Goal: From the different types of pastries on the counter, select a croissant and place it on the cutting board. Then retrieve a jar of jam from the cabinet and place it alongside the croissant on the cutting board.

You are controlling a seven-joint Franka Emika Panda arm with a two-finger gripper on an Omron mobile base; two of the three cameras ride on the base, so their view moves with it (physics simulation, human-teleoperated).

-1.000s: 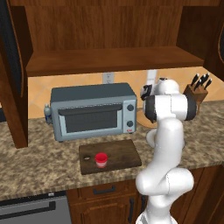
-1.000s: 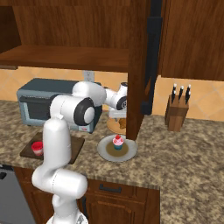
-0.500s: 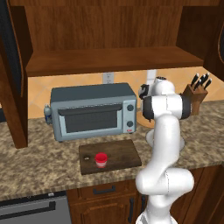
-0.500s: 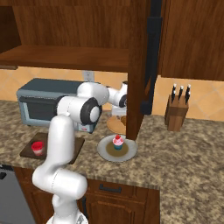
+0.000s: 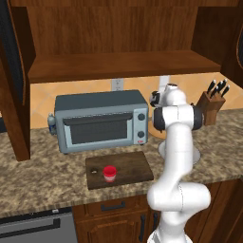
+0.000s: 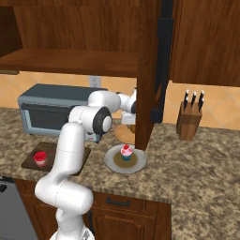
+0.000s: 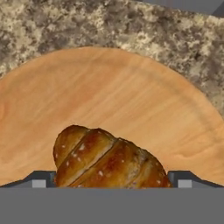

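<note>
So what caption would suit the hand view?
Croissant on a round wooden plate, framed between the gripper fingertips.

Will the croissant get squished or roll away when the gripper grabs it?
Probably a little squishy: the croissant looks puffy and ridged. Its rounded back might rock, but it lies flat on the wooden plate, so rolling seems unlikely.

Croissant (image 7: 109,162): golden-brown w/ darker glossy ridges, pale flecks. Round plate (image 7: 131,100) under it: light orange wood grain. Tabletop (image 6: 197,173): speckled brown-beige granite. Cutting board (image 5: 128,166): dark brown. Jam jar (image 5: 109,173): red, whitish band. Cupcake (image 6: 126,151): pink frosting, blue wrapper, on grey plate (image 6: 112,161). Toaster oven (image 5: 100,120): blue-grey, dark door glass. Cabinet (image 5: 118,64): dark reddish-brown wood. Knife block (image 6: 189,124): brown, black handles. Backsplash (image 6: 220,105): orange-tan tile. Arm (image 5: 178,142): white, dark joints.
</note>
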